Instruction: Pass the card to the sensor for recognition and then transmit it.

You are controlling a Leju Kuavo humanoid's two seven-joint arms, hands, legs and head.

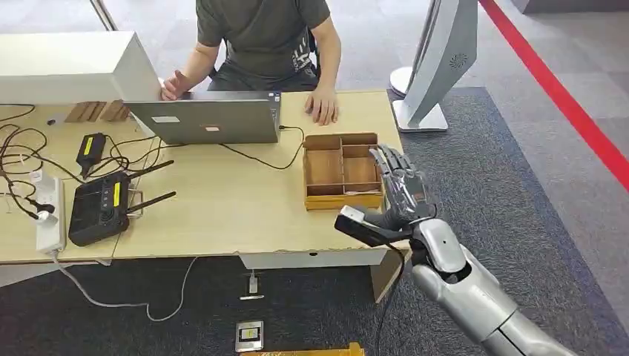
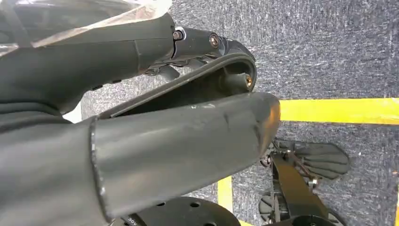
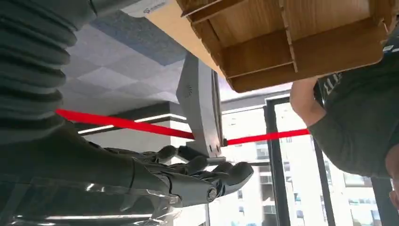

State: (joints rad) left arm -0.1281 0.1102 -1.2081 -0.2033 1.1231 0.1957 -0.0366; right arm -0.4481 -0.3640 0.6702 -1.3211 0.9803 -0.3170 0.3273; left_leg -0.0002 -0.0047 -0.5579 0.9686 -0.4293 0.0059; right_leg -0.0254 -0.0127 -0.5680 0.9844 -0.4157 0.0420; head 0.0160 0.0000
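My right hand (image 1: 400, 187) hovers at the right end of the wooden divided tray (image 1: 323, 169), fingers spread over the tray's right rim and the wrist camera reaching left past its front corner. It holds nothing. In the right wrist view the hand (image 3: 188, 175) is stretched out beside the tray (image 3: 301, 42) with nothing in it. A thin pale strip (image 1: 354, 192) lies in the tray's front compartment; whether it is the card I cannot tell. My left hand (image 2: 179, 117) hangs over the carpet with nothing in it.
A person (image 1: 263, 41) sits behind the table with one hand (image 1: 323, 105) near the tray. An open laptop (image 1: 204, 117), a black box with antennas (image 1: 99, 208), a small black device with a yellow label (image 1: 90, 148), cables and a power strip (image 1: 49, 215) fill the table's left half. A white stand (image 1: 438, 67) rises at the right.
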